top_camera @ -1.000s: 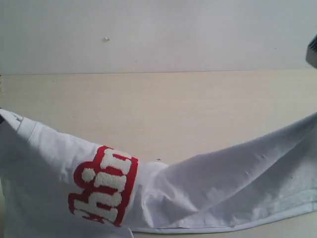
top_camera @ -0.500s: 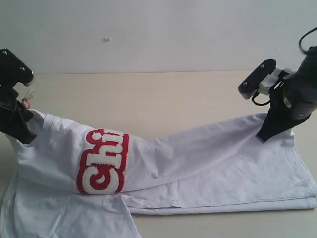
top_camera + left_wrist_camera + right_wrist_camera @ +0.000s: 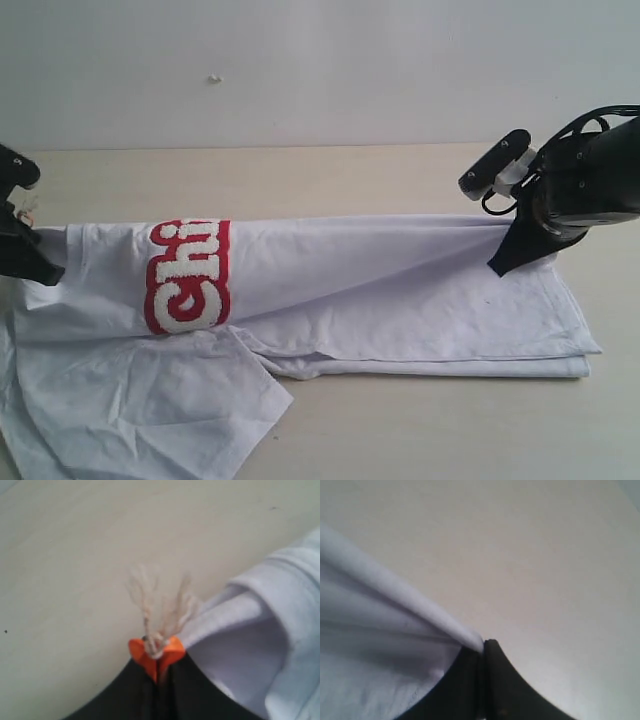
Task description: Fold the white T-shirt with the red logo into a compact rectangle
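White T-shirt (image 3: 400,290) in both tight jaws — red logo (image 3: 187,278) on top.

I see a pale wood-grain table (image 3: 330,180) meeting a plain white wall (image 3: 320,70) (one small speck (image 3: 214,79) on it), evenly lit.
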